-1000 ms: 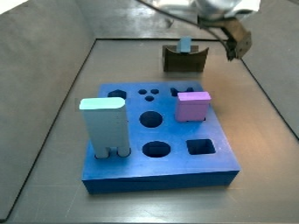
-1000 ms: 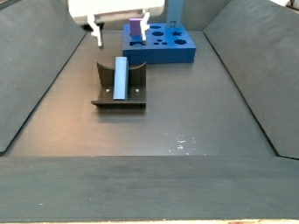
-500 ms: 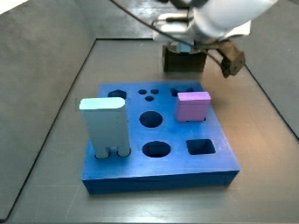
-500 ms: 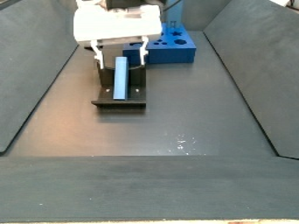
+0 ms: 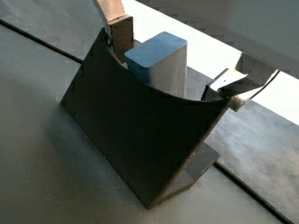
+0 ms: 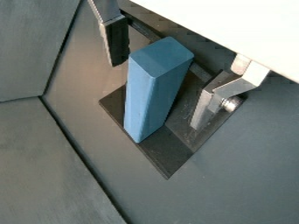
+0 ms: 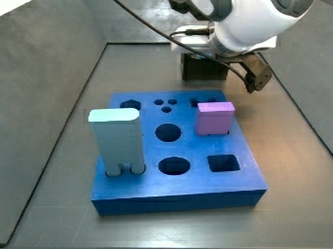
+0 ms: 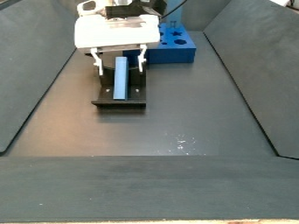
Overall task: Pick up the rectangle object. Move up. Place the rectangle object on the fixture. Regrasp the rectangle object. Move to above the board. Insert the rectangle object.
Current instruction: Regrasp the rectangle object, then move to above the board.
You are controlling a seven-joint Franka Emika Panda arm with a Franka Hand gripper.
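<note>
The large thick bright blue square board [image 7: 176, 146] with round and square holes lies well apart from the gripper [image 8: 118, 54], which hovers over the small dark U-shaped fixture [image 8: 119, 94]. Its flat silver fingers [image 6: 222, 93] are spread, one on either side of the small pale blue-grey rectangle object [image 6: 153, 86], which stands in the fixture between them, untouched.
</note>
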